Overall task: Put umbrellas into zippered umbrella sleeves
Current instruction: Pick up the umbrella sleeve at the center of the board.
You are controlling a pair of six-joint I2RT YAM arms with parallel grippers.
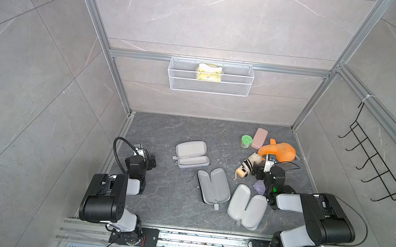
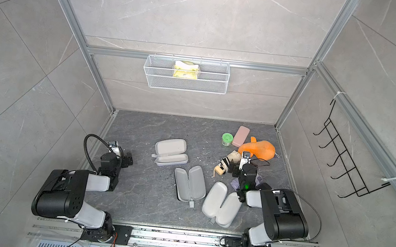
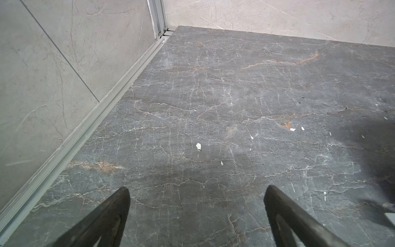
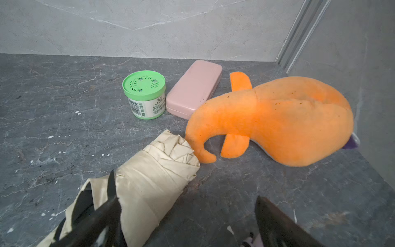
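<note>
The right tool (image 4: 184, 186) stands wide and empty, low over the cream umbrella (image 4: 154, 177). The umbrella lies on the surface (image 4: 64, 107), off-centre between the jaws: one finger (image 4: 100, 218) is over its fabric, the other over bare surface. Closing here could pinch only loose cloth (the bundle looks slack), so it may unroll or slip on the lift. Its tip seems to touch the plush (image 4: 277, 119), which could drag along. The three sleeves (image 1: 213, 184) lie open nearby, and a crooked grip might miss the shell. The left tool (image 3: 197, 187), also wide and empty, hovers well apart.
</note>
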